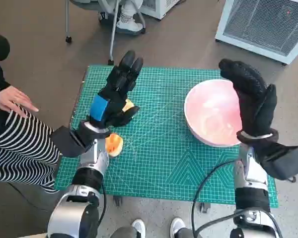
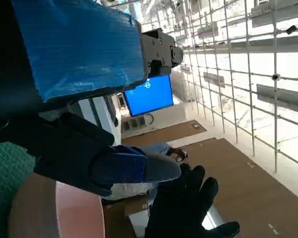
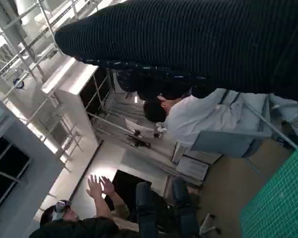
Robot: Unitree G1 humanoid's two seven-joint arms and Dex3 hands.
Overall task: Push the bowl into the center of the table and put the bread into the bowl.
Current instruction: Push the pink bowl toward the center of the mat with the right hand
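Left hand (image 1: 113, 96) released and spread above the bread (image 1: 113, 144) on the green surface (image 1: 159, 153), right hand (image 1: 253, 99) open, holding nothing, raised higher than the pink bowl (image 1: 212, 115) at the surface's right side, a person's hand (image 1: 10, 99) beyond the left edge

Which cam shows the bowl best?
Head view: the bowl shows almost whole, pink, on the mat at the table's right side, the right hand covering its right edge. Left wrist view catches only a pink slice of it. Right wrist view shows none of it.
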